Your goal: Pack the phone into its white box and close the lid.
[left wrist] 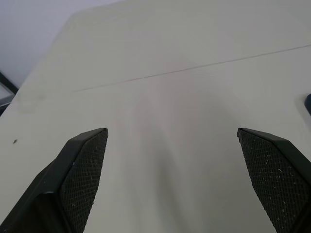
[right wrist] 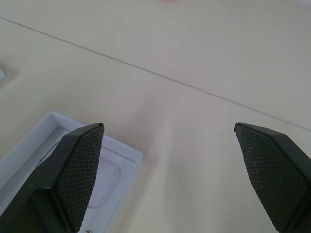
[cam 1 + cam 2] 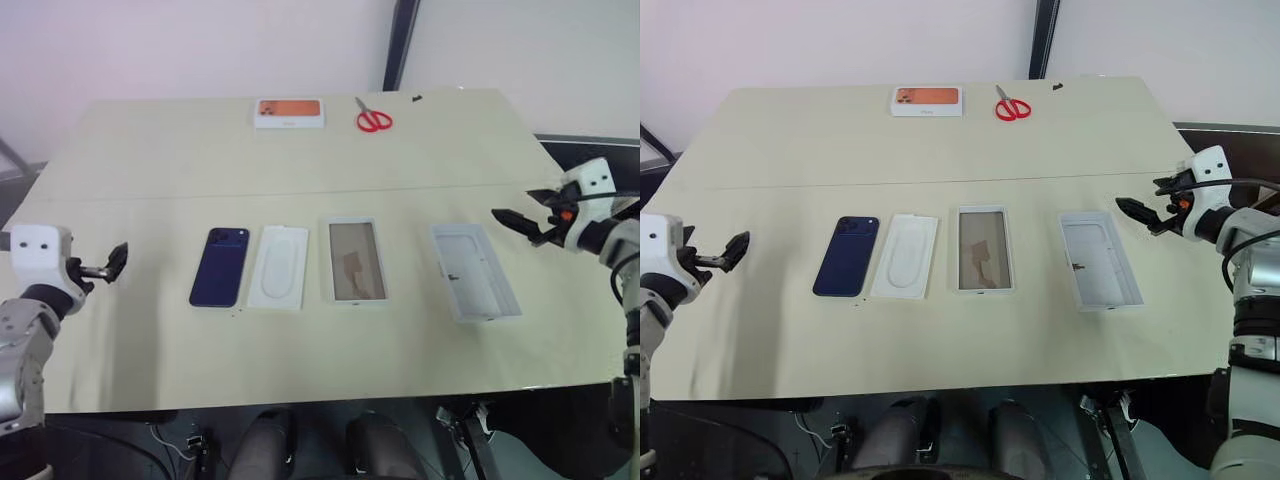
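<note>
Four things lie in a row across the middle of the counter, and I see them from the head camera. From left to right they are the phone, a thin white insert, the box and the lid. The phone lies with its blue back up, and its camera end points to the top of the frame. It sits just beside the insert but does not touch it. The box shows its brown floor and has nothing in it. The lid lies open side up, well apart from the box, toward the right of the frame.

My left jaws hang over bare counter at the left edge of the frame, well apart from the phone. They are wide apart and hold nothing. My right jaws hang at the right side, near the top end of the lid but not touching it. They are wide apart too, with nothing between them.

At the top of the frame lie a white box with an orange picture and red scissors, near each other.
</note>
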Available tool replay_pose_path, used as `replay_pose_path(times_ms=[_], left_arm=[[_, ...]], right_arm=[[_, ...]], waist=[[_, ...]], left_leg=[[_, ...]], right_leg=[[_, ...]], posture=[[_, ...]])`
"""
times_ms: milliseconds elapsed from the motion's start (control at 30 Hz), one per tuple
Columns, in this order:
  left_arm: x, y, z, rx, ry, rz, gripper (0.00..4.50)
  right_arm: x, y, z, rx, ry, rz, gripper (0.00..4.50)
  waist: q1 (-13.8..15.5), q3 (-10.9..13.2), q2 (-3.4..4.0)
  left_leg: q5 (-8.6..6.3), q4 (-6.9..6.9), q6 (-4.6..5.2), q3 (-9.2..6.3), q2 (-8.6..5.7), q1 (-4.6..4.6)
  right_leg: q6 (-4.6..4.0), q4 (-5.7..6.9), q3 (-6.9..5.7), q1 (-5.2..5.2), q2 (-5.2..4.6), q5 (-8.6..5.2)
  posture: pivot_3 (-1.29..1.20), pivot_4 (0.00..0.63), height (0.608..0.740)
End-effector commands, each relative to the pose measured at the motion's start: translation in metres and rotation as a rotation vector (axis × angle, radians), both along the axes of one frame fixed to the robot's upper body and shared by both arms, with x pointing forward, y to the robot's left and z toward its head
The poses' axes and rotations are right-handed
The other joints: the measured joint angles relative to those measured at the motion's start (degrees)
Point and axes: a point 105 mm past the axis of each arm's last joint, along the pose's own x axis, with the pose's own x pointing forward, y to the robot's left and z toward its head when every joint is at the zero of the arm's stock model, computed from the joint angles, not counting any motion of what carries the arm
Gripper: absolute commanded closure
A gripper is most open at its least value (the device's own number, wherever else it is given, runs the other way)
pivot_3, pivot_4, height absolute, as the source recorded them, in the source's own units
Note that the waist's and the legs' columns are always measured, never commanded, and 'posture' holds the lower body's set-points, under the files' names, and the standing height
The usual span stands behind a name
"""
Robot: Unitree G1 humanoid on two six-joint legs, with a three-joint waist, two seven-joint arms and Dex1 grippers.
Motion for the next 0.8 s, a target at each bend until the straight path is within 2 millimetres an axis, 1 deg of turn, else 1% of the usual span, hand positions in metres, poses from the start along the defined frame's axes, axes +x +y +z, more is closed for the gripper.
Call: replay_pose_path(times_ms=[33,200,333,367,467,500,533,633,667,700,733,767,800], left_arm=[[-0.004,0.002,0.015,0.019,-0.057,0.015,0.02],[-0.004,0.002,0.019,0.021,-0.061,0.01,0.02],[-0.003,-0.002,0.02,0.01,-0.058,-0.006,0.02],[-0.002,-0.005,0.021,0.001,-0.06,-0.016,0.02],[0.007,-0.023,0.025,-0.055,-0.079,-0.071,0.02],[0.007,-0.024,0.025,-0.067,-0.079,-0.082,0.02],[0.009,-0.03,0.023,-0.072,-0.064,-0.11,0.02],[0.018,-0.062,0.011,-0.067,0.023,-0.244,0.02],[0.022,-0.075,0.012,-0.089,0.031,-0.29,0.02],[0.024,-0.081,0.015,-0.106,0.035,-0.317,0.02],[0.028,-0.096,0.021,-0.144,0.03,-0.372,0.02],[0.031,-0.104,0.026,-0.168,0.029,-0.407,0.02],[0.033,-0.115,0.026,-0.205,0.062,-0.441,0.02]], right_arm=[[0.004,0.007,0.014,-0.008,-0.053,0.029,0.0],[0.006,0.019,0.018,-0.002,-0.067,0.067,0.0],[0.005,0.031,0.017,-0.005,-0.073,0.1,0.0],[0.005,0.034,0.015,-0.005,-0.069,0.11,0.0],[0.002,0.051,0.005,-0.034,-0.049,0.163,0.0],[0.0,0.057,0.003,-0.04,-0.047,0.179,0.0],[-0.001,0.063,0.002,-0.042,-0.046,0.191,0.0],[-0.008,0.083,-0.003,-0.033,-0.043,0.236,0.0],[-0.012,0.091,-0.003,-0.025,-0.044,0.258,0.0],[-0.015,0.098,-0.003,-0.019,-0.045,0.272,0.0],[-0.019,0.107,-0.002,-0.018,-0.047,0.301,0.0],[-0.022,0.114,-0.001,-0.018,-0.048,0.319,0.0],[-0.025,0.121,0.0,-0.021,-0.05,0.338,0.0]], waist=[[0.02,0.0,0.0],[-0.03,0.0,0.0],[-0.04,0.0,0.0],[-0.02,0.0,0.0],[0.16,0.0,-0.01],[0.14,0.0,-0.01],[0.06,0.0,-0.01],[0.08,0.0,0.0],[0.18,0.0,0.01],[0.21,0.0,-0.01],[0.15,0.01,-0.02],[0.22,0.01,-0.02],[0.12,0.02,-0.04]], left_leg=[[0.0,0.0,0.0,0.0,0.0,0.0],[0.0,0.0,0.0,0.0,0.0,0.0],[0.0,0.0,0.0,0.0,0.0,0.0],[0.0,0.0,0.0,0.0,0.0,0.0],[0.0,0.01,0.0,-0.02,0.0,0.0],[0.0,0.02,0.0,-0.02,0.0,-0.01],[0.0,0.03,0.0,-0.02,0.0,-0.01],[0.0,0.03,0.0,-0.01,0.0,-0.01],[0.0,0.03,0.0,-0.01,0.0,-0.01],[0.0,0.03,0.0,-0.02,0.0,-0.01],[0.0,0.05,0.0,-0.04,0.0,-0.02],[0.0,0.07,-0.01,-0.04,0.0,-0.02],[0.0,0.09,-0.01,-0.04,0.0,-0.03]], right_leg=[[0.0,0.0,0.0,0.01,0.0,0.0],[0.0,0.0,0.0,0.0,0.0,0.0],[0.0,0.0,0.0,0.0,0.0,0.0],[0.0,0.0,0.0,-0.01,0.0,0.0],[0.0,0.0,-0.01,0.01,0.0,0.0],[0.0,0.0,-0.02,0.03,0.0,0.0],[0.0,0.0,-0.01,0.02,0.0,0.0],[0.0,0.02,0.0,-0.01,0.0,0.0],[0.0,0.03,0.0,-0.01,0.0,0.0],[0.0,0.04,-0.01,0.0,0.0,0.0],[0.0,0.05,-0.02,0.0,0.0,0.0],[0.0,0.06,-0.01,0.0,0.01,0.0],[0.0,0.07,-0.02,-0.01,0.01,0.0]], posture=[[0.0,0.15,0.74],[0.0,0.15,0.74],[0.0,0.15,0.74],[0.0,0.15,0.74],[0.0,0.15,0.74],[0.0,0.15,0.74],[0.0,0.15,0.74],[0.0,0.15,0.74],[0.0,0.15,0.74],[0.0,0.15,0.74],[0.0,0.15,0.74],[0.0,0.15,0.74],[0.0,0.15,0.74]])
